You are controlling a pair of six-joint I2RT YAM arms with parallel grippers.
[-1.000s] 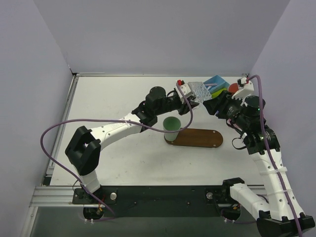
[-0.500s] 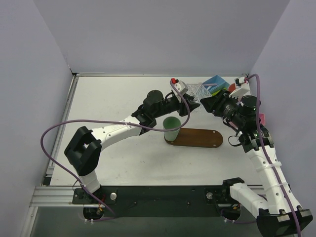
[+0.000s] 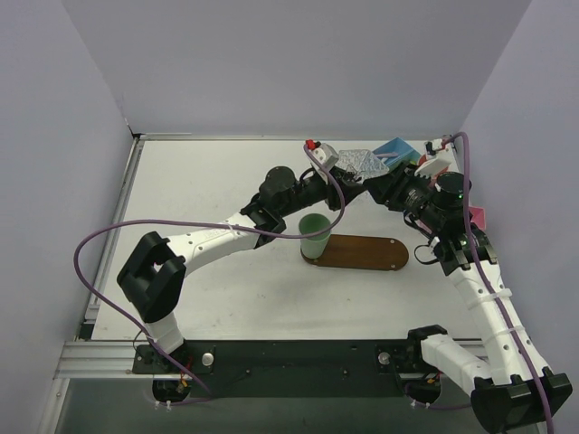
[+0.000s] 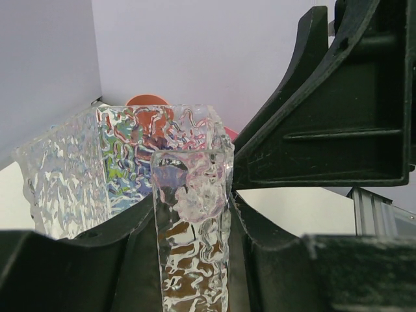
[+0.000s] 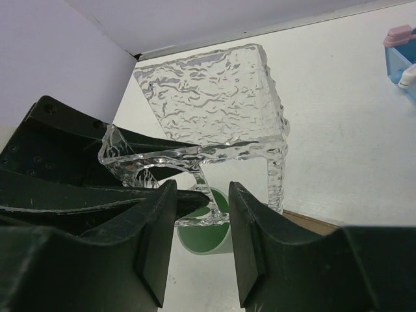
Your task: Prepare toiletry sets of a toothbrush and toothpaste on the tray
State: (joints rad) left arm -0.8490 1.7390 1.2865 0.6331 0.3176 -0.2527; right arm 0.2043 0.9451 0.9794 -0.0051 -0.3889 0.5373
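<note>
My left gripper is shut on a wall of a clear, rippled plastic box and holds it in the air behind the mint-green cup. That wall stands pinched between its fingers. My right gripper faces it from the right with its jaws open astride the near lower corner of the clear box. The cup stands on the left end of the dark brown oval tray. A pink toothbrush lies in the blue bin, but I cannot make out a toothpaste tube; the box and arms cover that corner.
A blue bin sits at the back right behind both grippers, its corner also in the right wrist view. A pink box shows by the right wall. The right gripper's black finger looms close in the left wrist view.
The right gripper has moved left up to the clear box and its jaws have narrowed. The left gripper has kept the box in about the same place.
</note>
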